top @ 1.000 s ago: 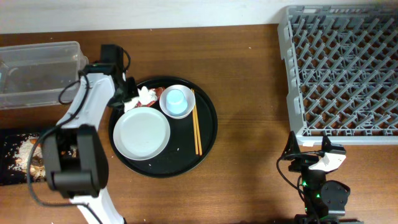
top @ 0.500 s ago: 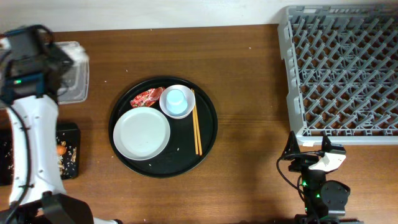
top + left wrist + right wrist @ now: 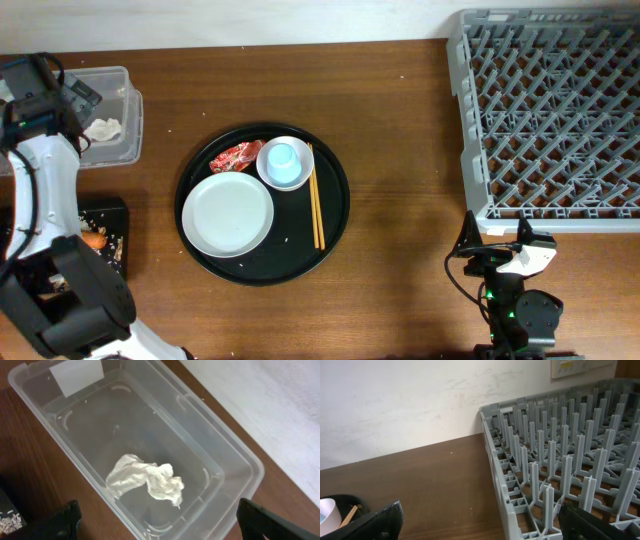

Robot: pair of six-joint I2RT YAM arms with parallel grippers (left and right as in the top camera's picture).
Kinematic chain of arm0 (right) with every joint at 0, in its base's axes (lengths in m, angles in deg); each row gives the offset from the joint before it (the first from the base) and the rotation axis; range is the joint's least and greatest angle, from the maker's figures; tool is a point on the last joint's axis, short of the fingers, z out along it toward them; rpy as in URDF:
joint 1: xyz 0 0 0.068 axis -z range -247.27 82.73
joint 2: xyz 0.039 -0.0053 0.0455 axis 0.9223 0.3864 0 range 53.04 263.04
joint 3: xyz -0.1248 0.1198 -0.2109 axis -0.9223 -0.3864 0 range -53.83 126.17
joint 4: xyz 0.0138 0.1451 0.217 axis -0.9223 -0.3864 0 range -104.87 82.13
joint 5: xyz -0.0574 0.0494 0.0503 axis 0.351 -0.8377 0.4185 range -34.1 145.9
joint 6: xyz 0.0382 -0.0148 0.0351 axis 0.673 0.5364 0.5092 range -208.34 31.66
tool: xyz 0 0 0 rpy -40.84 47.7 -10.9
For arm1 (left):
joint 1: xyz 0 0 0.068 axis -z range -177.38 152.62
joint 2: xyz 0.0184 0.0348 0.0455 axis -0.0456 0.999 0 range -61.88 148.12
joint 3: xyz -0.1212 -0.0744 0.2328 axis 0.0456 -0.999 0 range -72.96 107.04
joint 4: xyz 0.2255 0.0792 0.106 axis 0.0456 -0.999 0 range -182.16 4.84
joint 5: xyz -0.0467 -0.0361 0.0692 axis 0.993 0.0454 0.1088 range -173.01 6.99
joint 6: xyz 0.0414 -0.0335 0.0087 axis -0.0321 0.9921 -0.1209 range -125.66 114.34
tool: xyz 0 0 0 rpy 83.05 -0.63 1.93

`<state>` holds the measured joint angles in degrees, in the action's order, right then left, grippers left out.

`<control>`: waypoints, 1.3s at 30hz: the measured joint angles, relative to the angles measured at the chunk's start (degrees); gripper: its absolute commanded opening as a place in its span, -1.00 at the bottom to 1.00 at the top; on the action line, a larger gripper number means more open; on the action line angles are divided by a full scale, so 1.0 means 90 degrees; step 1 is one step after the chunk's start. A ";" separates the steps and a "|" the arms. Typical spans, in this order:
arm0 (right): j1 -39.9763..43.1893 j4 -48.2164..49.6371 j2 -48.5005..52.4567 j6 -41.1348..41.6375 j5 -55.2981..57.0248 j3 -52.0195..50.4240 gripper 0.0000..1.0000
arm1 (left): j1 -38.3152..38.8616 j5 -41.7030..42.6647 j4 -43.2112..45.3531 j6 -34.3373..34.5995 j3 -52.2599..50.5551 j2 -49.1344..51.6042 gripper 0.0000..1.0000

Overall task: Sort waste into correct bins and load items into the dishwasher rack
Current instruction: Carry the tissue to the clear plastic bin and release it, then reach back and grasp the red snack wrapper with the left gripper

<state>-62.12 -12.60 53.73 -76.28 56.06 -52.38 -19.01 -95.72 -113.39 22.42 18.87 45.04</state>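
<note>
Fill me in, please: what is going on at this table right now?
The left hand hangs open over the clear tub, where a crumpled white tissue lies. The red wrapper, plate, bowl, cup and chopsticks sit on the round black tray. The right hand waits open near the dishwasher rack; nothing is racked yet.

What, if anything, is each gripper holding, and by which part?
Nothing is held. The left gripper is open above the clear tub, where the crumpled white tissue lies. The right gripper is open and empty beside the dishwasher rack.

Tissue (image 3: 146, 481) in tub (image 3: 135, 420), plate (image 3: 227, 216) on tray (image 3: 300, 257), rack (image 3: 550, 110) far right
</note>
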 measured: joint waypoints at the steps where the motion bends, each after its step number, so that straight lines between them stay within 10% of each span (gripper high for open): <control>1: 0.0000 0.0000 0.0000 -0.0002 0.0000 0.0000 0.97 | 0.0000 0.0148 -0.0100 0.0000 0.0000 -0.0092 0.98; 7: 0.0000 0.0000 0.0000 -0.0002 0.0000 0.0000 0.97 | 0.0044 0.3070 -0.1321 0.0000 0.0075 -0.1625 0.96; 9: 0.0000 0.0000 0.0000 0.0000 0.0000 0.0000 0.97 | 0.0291 0.3524 -0.2021 -0.0010 0.0024 -0.1622 0.60; 18: 0.0000 0.0000 0.0000 -0.0002 0.0000 0.0000 0.97 | 0.2225 0.3531 -0.1977 -0.1035 -0.0731 -0.0019 0.59; 27: 0.0000 0.0000 0.0000 0.0002 -0.0002 0.0000 0.97 | 0.2263 0.1853 -0.1826 -0.1673 -0.0736 0.0731 0.59; 39: 0.0000 0.0000 0.0000 -0.0002 0.0000 0.0000 0.97 | 0.2263 0.2081 -0.1460 -0.1698 -0.0743 0.1460 0.36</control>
<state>-62.12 -12.60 53.73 -76.30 56.06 -52.38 1.36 -76.99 -126.53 7.14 12.18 58.17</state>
